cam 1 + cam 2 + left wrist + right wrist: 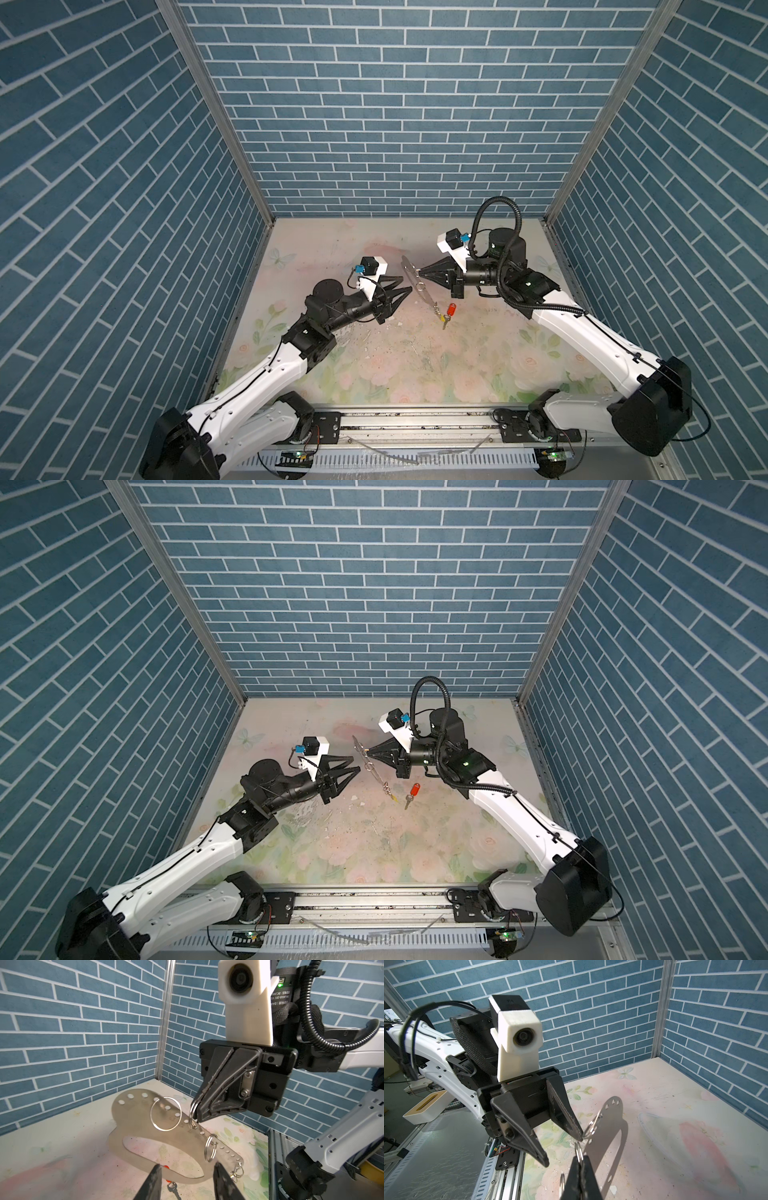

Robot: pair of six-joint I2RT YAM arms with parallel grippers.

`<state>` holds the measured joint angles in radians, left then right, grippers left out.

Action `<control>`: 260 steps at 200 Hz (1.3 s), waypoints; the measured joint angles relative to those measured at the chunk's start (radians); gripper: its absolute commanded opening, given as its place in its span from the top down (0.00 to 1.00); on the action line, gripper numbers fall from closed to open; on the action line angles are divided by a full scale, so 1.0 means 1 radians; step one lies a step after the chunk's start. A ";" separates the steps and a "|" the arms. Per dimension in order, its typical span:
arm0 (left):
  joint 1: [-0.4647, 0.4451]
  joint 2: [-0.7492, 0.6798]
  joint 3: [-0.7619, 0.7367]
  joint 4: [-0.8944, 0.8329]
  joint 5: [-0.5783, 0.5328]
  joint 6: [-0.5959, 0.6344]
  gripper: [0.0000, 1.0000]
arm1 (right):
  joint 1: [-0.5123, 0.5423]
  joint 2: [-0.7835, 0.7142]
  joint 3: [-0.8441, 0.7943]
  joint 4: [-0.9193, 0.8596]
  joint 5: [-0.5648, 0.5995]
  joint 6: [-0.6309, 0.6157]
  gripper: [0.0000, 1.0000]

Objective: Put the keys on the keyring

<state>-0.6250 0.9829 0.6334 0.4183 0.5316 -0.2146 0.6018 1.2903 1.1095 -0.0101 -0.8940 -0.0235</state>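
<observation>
Both top views show the keyring, a thin steel plate, held edge-on over the far half of the worktop. Its long axis slants from the far edge toward the near right corner, and the red-tagged key lies loose by its low end. In the left wrist view the right claw pinches one split ring, and the left claw stands half-parted, empty. The plate looks stiff, light and slick, probably best gripped by a ring or the rim.

Two keys, one keyring
</observation>
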 measured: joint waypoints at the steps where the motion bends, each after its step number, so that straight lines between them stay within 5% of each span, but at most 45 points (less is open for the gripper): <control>1: 0.000 0.001 0.000 0.002 0.001 0.000 0.58 | 0.000 0.000 0.000 0.000 -0.001 0.000 1.00; 66: 0.000 0.059 0.000 0.060 0.068 -0.018 0.58 | -0.006 0.000 0.000 0.030 -0.028 0.002 1.00; 101: -0.001 0.096 0.013 0.074 0.092 -0.026 0.72 | -0.006 0.001 0.000 0.047 -0.040 0.019 1.00; 146: -0.002 0.099 0.017 0.088 0.097 -0.023 0.77 | -0.007 0.002 0.000 0.049 -0.047 0.019 1.00; 241: -0.002 0.083 0.017 0.088 0.095 -0.020 0.73 | -0.007 0.002 0.000 0.049 -0.051 0.019 1.00; 260: -0.002 0.072 0.017 0.088 0.096 -0.023 0.64 | -0.007 0.002 0.000 0.050 -0.042 0.021 1.00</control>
<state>-0.6270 1.0550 0.6506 0.5060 0.6273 -0.2375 0.5945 1.2919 1.1095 0.0402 -0.9363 -0.0029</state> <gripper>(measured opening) 0.306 0.046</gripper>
